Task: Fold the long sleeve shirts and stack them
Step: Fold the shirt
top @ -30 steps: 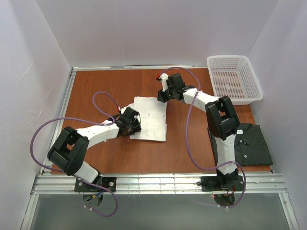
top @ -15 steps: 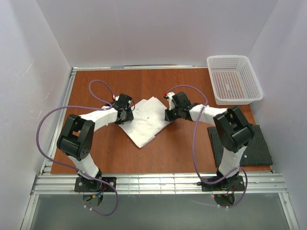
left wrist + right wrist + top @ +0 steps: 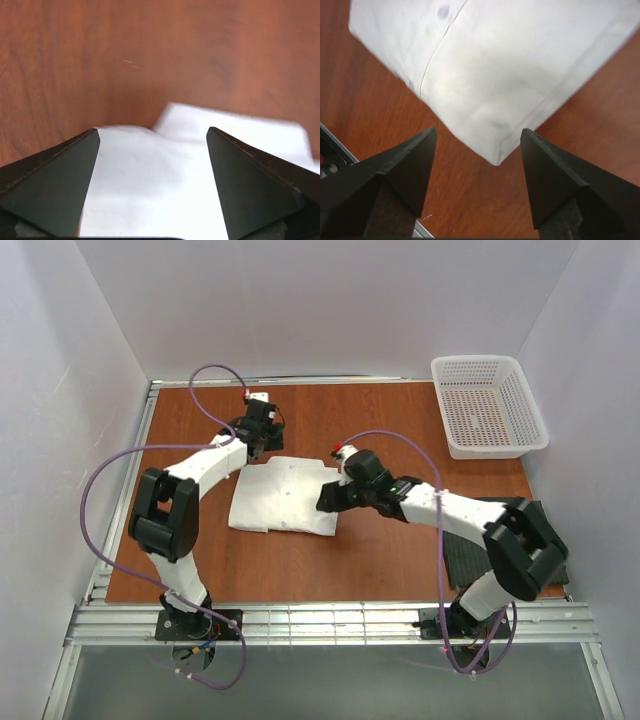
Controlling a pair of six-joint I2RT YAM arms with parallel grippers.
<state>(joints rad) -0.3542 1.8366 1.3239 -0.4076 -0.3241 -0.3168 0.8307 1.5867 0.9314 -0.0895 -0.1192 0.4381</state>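
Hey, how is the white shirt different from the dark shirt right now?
The white shirt is plain and bright; the dark shirt is charcoal. The white shirt lies mid-table in full view, while the dark shirt sits at the near right edge, largely hidden under the right arm. Both rest on the table, apart, not yet stacked.

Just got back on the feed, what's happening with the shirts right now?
Both arms are at the folded white shirt in the middle. The left pincer is open over its far edge, the right pincer open above a right-hand corner; neither grips it. The dark shirt lies apart at the near right, not yet stacked.
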